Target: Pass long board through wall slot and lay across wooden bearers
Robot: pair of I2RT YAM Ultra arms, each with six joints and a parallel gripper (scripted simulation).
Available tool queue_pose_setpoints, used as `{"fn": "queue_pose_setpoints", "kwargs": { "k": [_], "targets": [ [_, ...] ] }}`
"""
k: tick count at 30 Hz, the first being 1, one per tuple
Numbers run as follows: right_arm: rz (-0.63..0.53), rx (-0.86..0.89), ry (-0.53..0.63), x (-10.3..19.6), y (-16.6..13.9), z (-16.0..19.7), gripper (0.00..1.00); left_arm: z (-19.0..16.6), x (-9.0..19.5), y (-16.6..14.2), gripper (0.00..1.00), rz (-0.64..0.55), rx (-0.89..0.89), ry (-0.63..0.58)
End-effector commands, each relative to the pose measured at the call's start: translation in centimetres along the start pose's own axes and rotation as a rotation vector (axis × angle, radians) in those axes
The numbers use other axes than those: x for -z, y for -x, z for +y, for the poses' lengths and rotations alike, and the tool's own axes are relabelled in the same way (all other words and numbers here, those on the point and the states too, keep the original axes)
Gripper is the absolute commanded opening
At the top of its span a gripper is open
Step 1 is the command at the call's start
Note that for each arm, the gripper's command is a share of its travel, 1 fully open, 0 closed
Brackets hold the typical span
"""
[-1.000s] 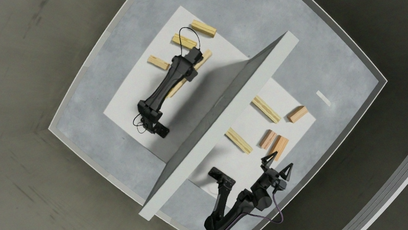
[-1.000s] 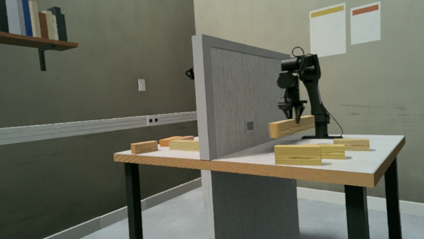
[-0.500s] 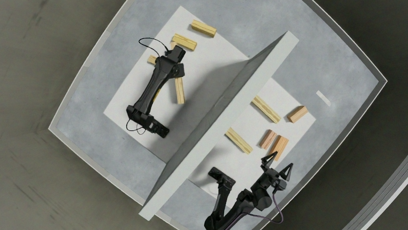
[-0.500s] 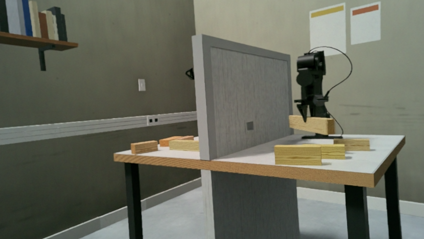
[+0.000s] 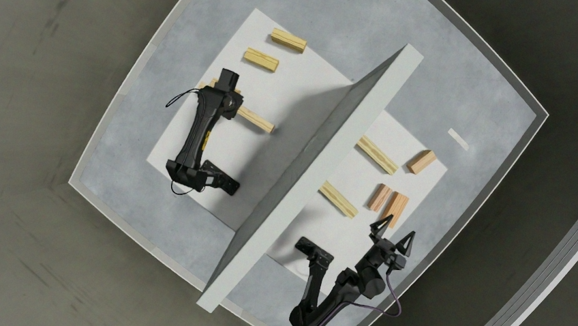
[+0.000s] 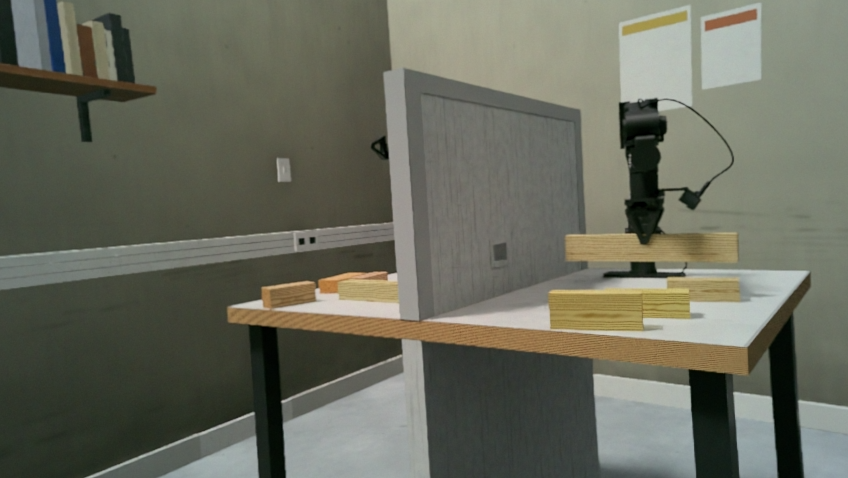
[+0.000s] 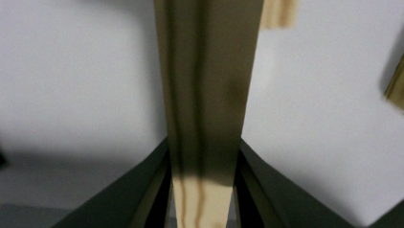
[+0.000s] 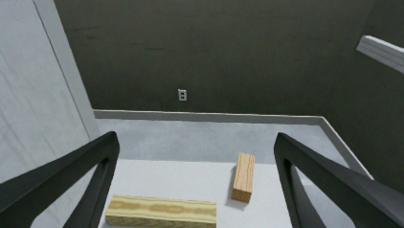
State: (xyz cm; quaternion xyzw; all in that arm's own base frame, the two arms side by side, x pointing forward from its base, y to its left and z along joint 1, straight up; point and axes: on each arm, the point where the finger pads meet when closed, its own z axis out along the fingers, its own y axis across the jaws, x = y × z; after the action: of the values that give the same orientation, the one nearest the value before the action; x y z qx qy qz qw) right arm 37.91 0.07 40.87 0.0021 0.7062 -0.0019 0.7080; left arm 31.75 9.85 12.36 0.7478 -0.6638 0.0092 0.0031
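Now the left end effector [image 5: 226, 106] [image 6: 644, 240] [image 7: 203, 141] grips the long pale wooden board [image 5: 256, 119] [image 6: 700, 247] [image 7: 206, 86] mid-length, approx. level, prob. to aim it slotwards.

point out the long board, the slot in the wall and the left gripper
long board [image 5: 255, 119] [image 6: 694, 248] [image 7: 206, 96]: top, exterior, left wrist; broad side faces
slot [image 6: 499, 252]: exterior; its opening
left gripper [image 6: 644, 240] [image 7: 203, 141]: exterior, left wrist; between fingertips

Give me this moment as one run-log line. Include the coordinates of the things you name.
left hand [image 5: 232, 99] [image 6: 644, 237] [image 7: 205, 158]: shut on long board [image 5: 255, 119] [image 6: 682, 248] [image 7: 206, 96], raised | right hand [image 5: 398, 239] [image 8: 197, 139]: open, empty | board: not in slot [image 6: 500, 251]
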Motion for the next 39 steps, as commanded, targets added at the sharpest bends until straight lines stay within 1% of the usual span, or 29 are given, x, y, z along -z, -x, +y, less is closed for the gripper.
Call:
{"fn": "queue_pose_setpoints", "kwargs": {
  "k": [1, 2, 3, 5, 6, 7, 8, 9, 10, 13, 14, 15, 16, 17, 19, 22, 23, 25, 26, 28, 30, 31, 33, 39],
  "targets": [
    [-0.040, 0.001, -0.016, 1.0, 2.0, -0.5, 1.00, 0.6, -3.0, 0.2, 0.00, -0.037, 0.350, -0.009],
    [-0.040, 0.001, -0.016, 1.0, 2.0, -0.5, 1.00, -0.7, -4.5, 0.1, 0.00, -0.040, 0.249, -0.050],
    [-0.040, 0.001, -0.016, 1.0, 2.0, -0.5, 1.00, -1.8, -1.5, 1.1, 0.00, -0.068, 0.202, -0.181],
    [-0.040, 0.001, -0.016, 1.0, 2.0, -0.5, 1.00, -1.3, -2.4, 1.0, 0.00, -0.068, 0.199, -0.168],
    [-0.040, 0.001, -0.016, 1.0, 2.0, -0.5, 1.00, -0.9, -2.7, 1.9, 0.00, -0.067, 0.228, -0.158],
    [-0.040, 0.001, -0.016, 1.0, 2.0, -0.5, 1.00, -0.9, -2.7, 1.4, 0.00, -0.066, 0.213, -0.154],
    [-0.040, 0.001, -0.016, 1.0, 2.0, -0.5, 1.00, -1.1, -2.1, 1.1, 0.00, -0.066, 0.205, -0.162],
    [-0.040, 0.001, -0.016, 1.0, 2.0, -0.5, 1.00, -0.8, -1.9, 2.0, 0.00, -0.062, 0.233, -0.146],
    [-0.040, 0.001, -0.016, 1.0, 2.0, -0.5, 1.00, -0.8, -2.0, 1.5, 0.00, -0.058, 0.218, -0.127],
    [-0.040, 0.001, -0.016, 1.0, 2.0, -0.5, 1.00, -0.9, -1.9, 1.4, 0.00, -0.058, 0.216, -0.130],
    [-0.040, 0.001, -0.016, 1.0, 2.0, -0.5, 1.00, 0.1, -3.1, 1.6, 0.00, -0.051, 0.231, -0.072],
    [-0.040, 0.001, -0.016, 1.0, 2.0, -0.5, 1.00, -0.3, -2.3, 1.9, 0.00, -0.053, 0.237, -0.092],
    [-0.040, 0.001, -0.016, 1.0, 2.0, -0.5, 1.00, -0.3, -2.3, 1.8, 0.00, -0.053, 0.234, -0.093],
    [-0.040, 0.001, -0.016, 1.0, 2.0, -0.5, 1.00, -0.1, -3.5, 1.8, 0.00, -0.046, 0.238, -0.048],
    [-0.040, 0.001, -0.016, 1.0, 2.0, -0.5, 1.00, 0.1, -3.1, 1.4, 0.00, -0.046, 0.225, -0.060],
    [-0.040, 0.001, -0.016, 1.0, 2.0, -0.5, 1.00, -0.1, -2.0, 1.7, 0.00, -0.046, 0.236, -0.088],
    [-0.040, 0.001, -0.016, 1.0, 2.0, -0.5, 1.00, 0.1, -3.1, 1.5, 0.00, -0.026, 0.239, -0.052],
    [-0.040, 0.001, -0.016, 1.0, 2.0, -0.5, 1.00, 0.0, -2.9, 1.2, 0.00, -0.036, 0.221, -0.058],
    [-0.040, 0.001, -0.016, 1.0, 2.0, -0.5, 1.00, 0.2, -3.8, 1.2, 0.00, -0.022, 0.225, -0.026],
    [-0.040, 0.001, -0.016, 1.0, 2.0, -0.5, 1.00, 0.3, -2.8, 1.4, 0.00, -0.034, 0.225, -0.055],
    [-0.040, 0.001, -0.016, 1.0, 2.0, -0.5, 1.00, 0.3, -2.8, 1.4, 0.00, -0.034, 0.225, -0.055],
    [-0.040, 0.001, -0.016, 1.0, 2.0, -0.5, 1.00, 1.2, -4.0, 1.0, 0.00, -0.032, 0.221, -0.038],
    [-0.040, 0.001, -0.016, 1.0, 2.0, -0.5, 1.00, 1.1, -4.2, 1.2, 0.00, -0.037, 0.224, -0.063],
    [-0.040, 0.001, -0.016, 1.0, 2.0, -0.5, 1.00, -0.3, -4.1, 1.4, 0.00, -0.055, 0.216, -0.216]
  ]
}}
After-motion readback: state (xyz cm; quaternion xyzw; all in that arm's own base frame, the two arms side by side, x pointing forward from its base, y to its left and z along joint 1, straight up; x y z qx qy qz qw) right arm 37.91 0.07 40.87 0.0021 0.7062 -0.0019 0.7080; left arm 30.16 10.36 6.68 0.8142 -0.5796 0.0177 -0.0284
